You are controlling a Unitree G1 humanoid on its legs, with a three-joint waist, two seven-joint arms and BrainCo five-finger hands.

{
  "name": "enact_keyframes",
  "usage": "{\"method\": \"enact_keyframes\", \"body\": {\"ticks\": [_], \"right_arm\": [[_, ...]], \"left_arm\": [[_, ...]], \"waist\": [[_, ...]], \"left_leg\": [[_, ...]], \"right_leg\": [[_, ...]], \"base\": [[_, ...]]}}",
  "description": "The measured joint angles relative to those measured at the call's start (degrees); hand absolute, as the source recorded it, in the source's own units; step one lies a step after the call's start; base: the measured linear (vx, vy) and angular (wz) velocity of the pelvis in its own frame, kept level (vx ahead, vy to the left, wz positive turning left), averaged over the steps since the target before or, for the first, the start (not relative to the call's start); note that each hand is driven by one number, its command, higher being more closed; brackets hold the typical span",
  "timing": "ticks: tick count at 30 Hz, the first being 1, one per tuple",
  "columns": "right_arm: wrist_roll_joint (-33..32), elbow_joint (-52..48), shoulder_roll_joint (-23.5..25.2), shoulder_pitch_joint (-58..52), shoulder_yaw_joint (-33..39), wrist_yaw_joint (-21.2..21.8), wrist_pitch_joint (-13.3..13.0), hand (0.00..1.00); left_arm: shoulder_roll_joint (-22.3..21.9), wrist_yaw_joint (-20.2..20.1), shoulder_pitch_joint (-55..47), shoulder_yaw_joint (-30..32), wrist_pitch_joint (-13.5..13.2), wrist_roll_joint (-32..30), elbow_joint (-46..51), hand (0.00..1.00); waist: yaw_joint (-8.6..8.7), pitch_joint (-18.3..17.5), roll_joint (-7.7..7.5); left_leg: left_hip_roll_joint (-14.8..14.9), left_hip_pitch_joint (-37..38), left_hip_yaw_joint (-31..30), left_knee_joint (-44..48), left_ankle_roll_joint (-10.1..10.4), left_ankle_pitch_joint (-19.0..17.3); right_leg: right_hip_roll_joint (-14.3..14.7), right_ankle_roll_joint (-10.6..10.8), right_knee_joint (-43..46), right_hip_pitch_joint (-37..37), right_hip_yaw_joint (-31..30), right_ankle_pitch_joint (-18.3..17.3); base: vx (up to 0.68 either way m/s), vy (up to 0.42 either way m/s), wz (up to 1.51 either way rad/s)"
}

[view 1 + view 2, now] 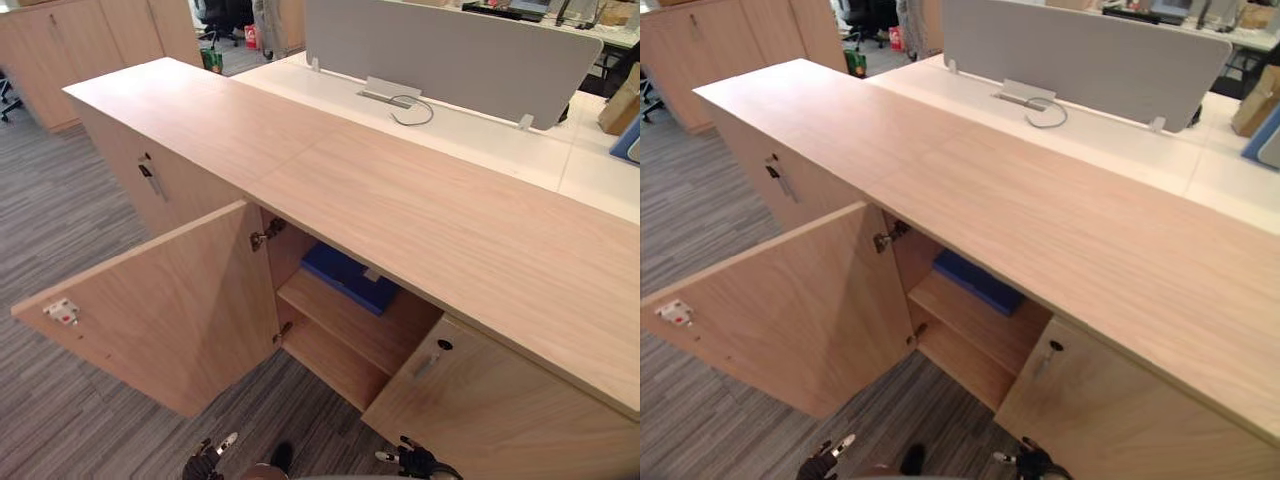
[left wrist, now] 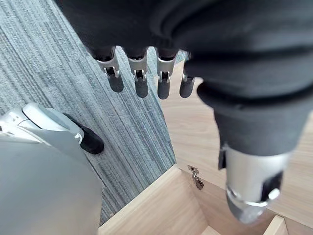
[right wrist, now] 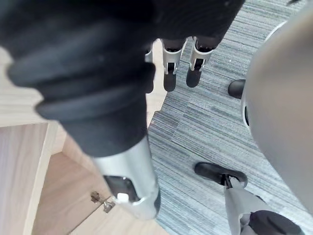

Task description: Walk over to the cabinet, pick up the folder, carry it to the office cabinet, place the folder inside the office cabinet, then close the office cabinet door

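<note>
A blue folder (image 1: 350, 278) lies flat on the upper shelf (image 1: 345, 328) inside the long wooden office cabinet (image 1: 400, 200). The cabinet's left door (image 1: 160, 310) stands swung wide open toward me. My left hand (image 1: 210, 455) hangs low in front of that door, fingers (image 2: 139, 73) straight and holding nothing. Below the closed right door (image 1: 480, 410), my right hand (image 1: 415, 460) also hangs low, its fingers (image 3: 171, 68) relaxed and empty. Both hands are well short of the door and the folder.
A white desk with a grey divider panel (image 1: 440, 55) stands behind the cabinet. More wooden cabinets (image 1: 60, 40) line the far left. Grey striped carpet (image 1: 60, 230) spreads to the left and under the open door, whose free edge carries a latch (image 1: 62, 312).
</note>
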State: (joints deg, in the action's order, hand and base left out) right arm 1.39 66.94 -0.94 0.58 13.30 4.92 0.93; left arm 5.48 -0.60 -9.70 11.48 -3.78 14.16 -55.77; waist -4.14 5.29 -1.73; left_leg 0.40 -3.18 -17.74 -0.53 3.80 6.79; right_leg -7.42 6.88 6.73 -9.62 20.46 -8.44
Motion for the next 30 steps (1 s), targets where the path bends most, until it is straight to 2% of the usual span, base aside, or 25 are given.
{"method": "enact_keyframes", "body": {"ticks": [2,3,4,5,6,7,9,10,11,13,14,16,23,27,30], "right_arm": [[0.03,0.02,-0.16,0.36,0.07,0.05,-0.25,0.0],[0.08,0.17,-0.67,0.41,0.07,0.11,-0.24,0.0],[0.08,0.31,-1.21,0.05,0.1,0.26,0.07,0.0],[-0.11,0.0,-1.5,0.02,0.56,0.49,0.2,0.0],[-0.08,-0.14,-1.73,0.0,0.47,0.59,0.18,0.0],[-0.02,-1.08,-2.49,-0.36,0.48,0.8,0.15,0.0],[-0.13,-0.78,-1.79,-0.37,0.99,1.06,0.46,0.0],[-0.3,-0.1,-0.74,-0.8,1.48,1.23,0.61,0.0],[-0.73,0.12,-0.32,-0.91,3.02,1.29,0.59,0.0],[-2.71,-0.08,-0.73,-1.34,3.66,1.27,0.55,0.0],[-2.93,-0.11,-0.79,-1.4,4.17,1.26,0.51,0.0],[-5.06,-0.06,-1.01,-1.94,6.22,1.27,0.52,0.0],[-5.65,-1.51,-0.47,-2.54,7.79,1.26,0.37,0.0],[-6.8,-2.01,-0.43,-2.79,6.82,1.3,0.38,0.0],[-6.81,-3.02,-0.39,-3.41,6.74,1.57,0.42,0.0]], "left_arm": [[0.56,-0.32,0.08,0.17,0.83,2.2,-0.81,0.0],[0.97,-0.48,-0.08,0.24,1.19,3.36,-1.34,0.0],[1.05,-0.56,0.3,1.29,1.38,4.63,-2.37,0.0],[0.68,-0.61,-0.06,1.93,1.74,5.11,-2.8,0.0],[0.24,-0.75,-0.75,2.28,1.92,5.86,-3.26,0.0],[-0.83,-0.85,-1.93,3.23,2.29,6.49,-4.5,0.0],[-0.2,-1.06,-1.61,3.75,2.69,7.05,-4.88,0.0],[0.41,-1.08,-1.84,4.82,2.85,7.63,-4.8,0.0],[0.18,-1.11,-1.95,5.75,3.26,8.26,-5.06,0.0],[-0.37,-1.11,-2.01,5.78,3.32,8.3,-5.01,0.0],[-0.48,-1.11,-1.91,5.79,3.32,8.29,-4.99,0.0],[-0.98,-1.4,-1.96,7.07,3.37,8.27,-4.97,0.0],[-1.84,-1.75,-1.77,9.17,3.38,6.77,-2.45,0.0],[-1.65,-2.34,-0.45,12.56,3.48,1.91,2.24,0.0],[-0.62,-2.65,-0.03,14.05,4.1,-3.21,10.42,0.0]], "waist": [[0.53,1.3,0.11],[1.13,2.0,-0.37],[1.65,2.49,-0.51],[1.54,2.86,0.03],[1.64,2.77,0.54],[2.04,2.26,2.94],[1.65,2.47,1.28],[1.55,1.61,-0.47],[1.67,1.28,-0.62],[2.19,0.63,-0.02],[2.3,0.52,0.14],[2.33,0.23,1.0],[3.12,0.18,0.97],[3.35,0.16,0.85],[3.57,0.09,0.66]], "left_leg": [[1.51,-2.14,6.3,3.59,-0.6,-3.24],[2.64,-4.57,12.99,7.5,-1.14,-5.5],[4.48,-8.47,20.43,18.31,-3.55,-8.98],[6.26,-9.91,24.98,26.32,-3.66,-11.4],[7.46,-10.01,27.2,29.94,-3.66,-13.44],[9.6,-9.64,30.32,30.79,-3.94,-18.46],[6.85,-9.28,29.99,28.0,-4.34,-17.57],[3.62,-7.9,29.74,22.34,-4.7,-14.98],[1.1,-6.04,29.19,16.88,-5.12,-12.46],[-1.88,-3.46,27.23,9.44,-6.22,-8.14],[-2.61,-2.47,26.56,6.95,-6.35,-6.68],[-3.64,2.96,24.75,-4.77,-6.0,-0.46],[-2.83,3.11,24.89,-5.02,-5.51,-1.03],[-2.39,3.36,26.61,-5.02,-5.21,-1.43],[-2.09,3.45,27.08,-5.01,-4.98,-1.65]], "right_leg": [[0.03,-0.57,0.09,-0.24,1.39,0.34],[-0.57,-1.74,-0.15,0.45,3.06,0.19],[-1.79,-2.08,0.38,0.94,4.25,0.02],[-2.12,-2.01,0.91,1.03,4.23,0.0],[-2.11,-1.93,1.15,0.99,4.22,-0.04],[-1.04,-0.88,2.09,0.98,4.82,-0.77],[-2.43,-0.62,2.5,1.57,5.08,-1.34],[-3.74,-1.01,1.37,1.86,4.5,-1.14],[-4.32,-2.04,0.2,1.98,4.34,-0.47],[-4.66,-2.87,-1.1,1.59,4.47,0.24],[-4.8,-2.93,-1.24,1.38,4.51,0.59],[-4.42,-2.58,-1.23,0.75,4.76,1.69],[-3.6,-2.52,-1.75,-0.16,4.76,1.74],[-3.44,-2.5,-2.42,-0.32,4.4,1.75],[-3.23,-2.51,-2.55,-0.31,4.34,1.74]], "base": [[-0.14,-0.033,0.22],[-0.12,0.032,0.44],[-0.07,0.101,0.37],[0.01,0.136,0.15],[0.07,0.21,0.16],[0.07,0.23,0.38],[0.04,0.198,0.46],[0.03,0.104,0.51],[0.03,0.077,0.57],[0.02,0.029,0.59],[0.05,0.018,0.6],[0.06,0.002,0.44],[-0.01,-0.034,0.01],[-0.02,-0.029,-0.17],[-0.01,-0.026,-0.1]]}}
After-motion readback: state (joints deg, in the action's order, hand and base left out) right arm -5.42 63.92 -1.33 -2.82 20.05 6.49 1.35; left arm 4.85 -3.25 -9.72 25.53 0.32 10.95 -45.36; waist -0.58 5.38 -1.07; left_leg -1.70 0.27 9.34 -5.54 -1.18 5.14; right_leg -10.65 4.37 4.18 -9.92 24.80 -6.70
